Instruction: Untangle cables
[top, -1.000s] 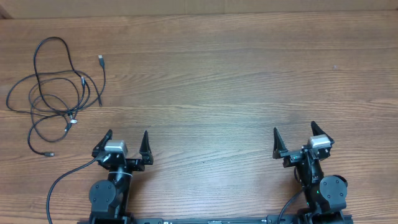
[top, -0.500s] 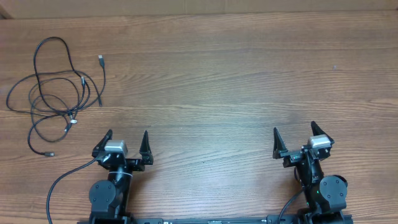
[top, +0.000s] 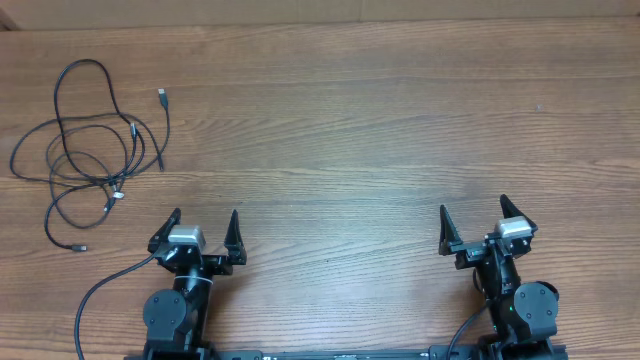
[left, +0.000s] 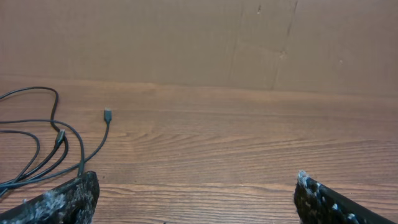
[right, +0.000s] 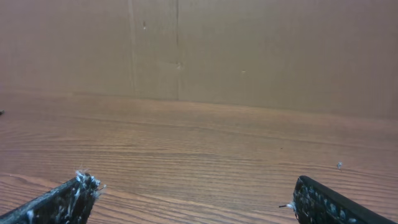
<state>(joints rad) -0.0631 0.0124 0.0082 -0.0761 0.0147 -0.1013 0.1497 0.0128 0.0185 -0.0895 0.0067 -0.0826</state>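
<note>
The cables (top: 90, 150) lie as a loose tangle of thin black loops with small plug ends at the table's far left. In the left wrist view the cables (left: 59, 143) show at the left edge, one plug pointing up. My left gripper (top: 204, 222) stands open near the front edge, right of and nearer than the tangle, apart from it. My left gripper (left: 196, 186) has bare wood between its fingers. My right gripper (top: 473, 216) stands open at the front right, far from the cables. Nothing lies between the fingers of my right gripper (right: 193, 190).
A brown cardboard wall (left: 199, 37) runs along the table's far edge. A thicker black cord (top: 100, 290) curves from the left gripper's camera over the front left of the wooden table (top: 340, 130).
</note>
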